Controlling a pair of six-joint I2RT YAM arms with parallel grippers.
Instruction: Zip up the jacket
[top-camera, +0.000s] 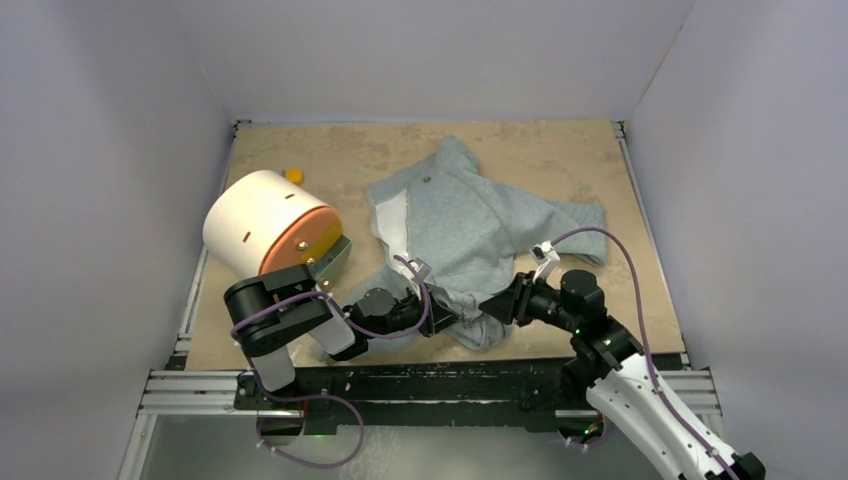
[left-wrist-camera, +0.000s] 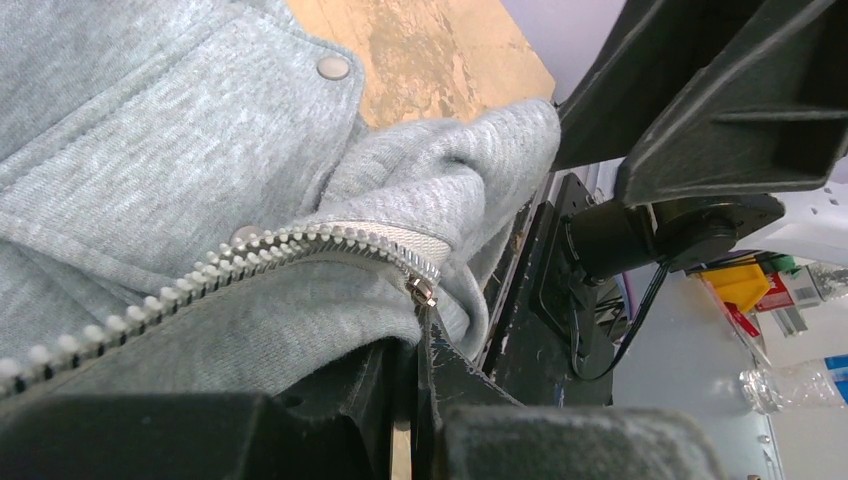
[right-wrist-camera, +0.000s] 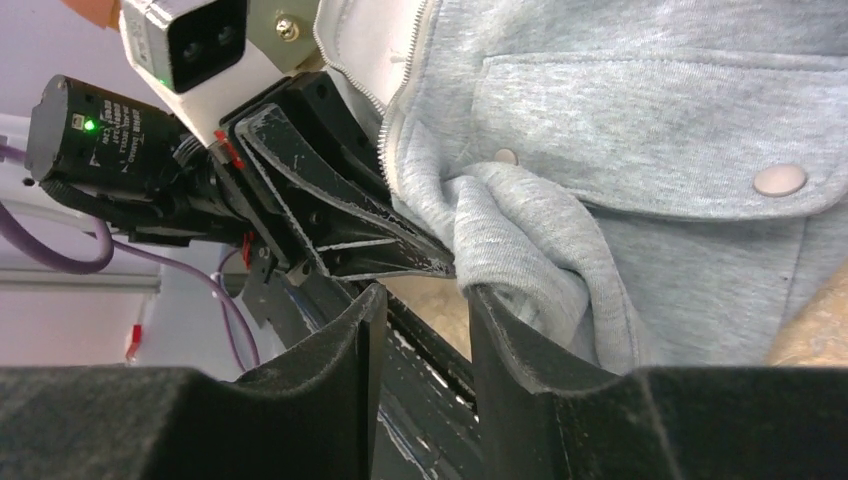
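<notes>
while the left fingers (left-wrist-camera: 452, 378) clamp the slider (left-wrist-camera: 422, 292) at the jacket (top-camera: 470, 225) hem (right-wrist-camera: 520, 250), the right fingers (right-wrist-camera: 512, 345), apart, should grip the hem nearby, keeping the teeth (left-wrist-camera: 200, 275) taut.

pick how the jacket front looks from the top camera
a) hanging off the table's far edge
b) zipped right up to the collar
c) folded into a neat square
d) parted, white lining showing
d: in the top view the jacket lies spread on the table with its front edges apart, and a strip of white lining is showing along its left side.
</notes>
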